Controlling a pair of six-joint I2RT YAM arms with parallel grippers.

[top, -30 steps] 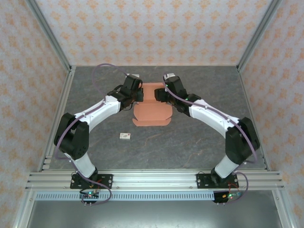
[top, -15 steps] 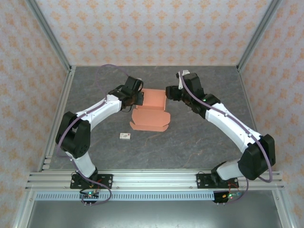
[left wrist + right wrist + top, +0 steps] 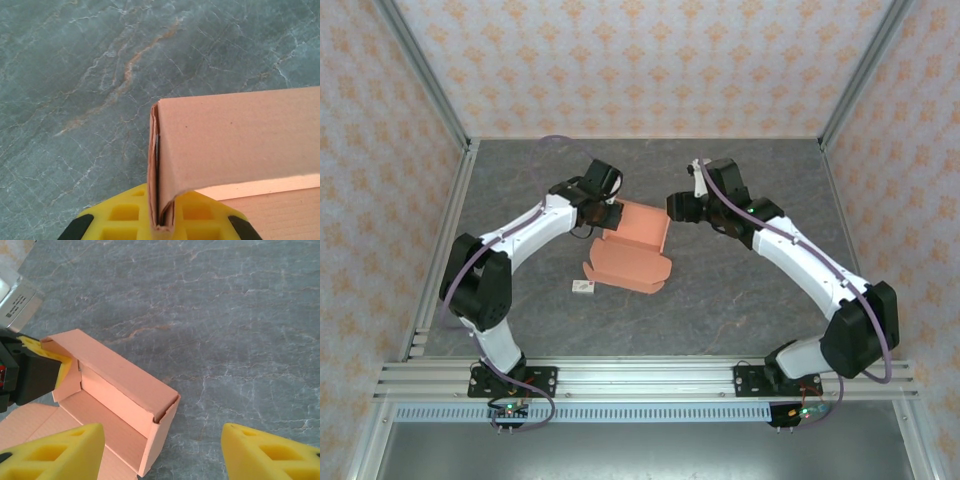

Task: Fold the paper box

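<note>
Left gripper (image 3: 611,213): pressed together on the left end wall of the paper box (image 3: 632,250). In the wrist view its yellow fingers (image 3: 134,200) pinch a doubled layer of cardboard, seen edge-on.
Reason, judged: the pinch holds the folded-over wall flat so it cannot spring open, and it anchors the light box against sliding.
Right gripper (image 3: 675,208): spread and holding nothing, just beside the box's right end and apart from it.
Reason, judged: it stands clear of the cardboard, placed to work the right end or the flap next.
Box position: about mid-tabletop (image 3: 750,300), somewhat toward the far edge and turned askew to the edges.
Box look: salmon-orange thin cardboard, partly folded. The far part is a shallow tray with upright walls. At its right corner a narrow gap shows where the end wall meets the long wall. A flat, tabbed flap lies on the tabletop toward the near edge.
Progress, judged: tray formed, flap not yet closed.
White tag (image 3: 583,287): just beside the flap's near-left corner.
</note>
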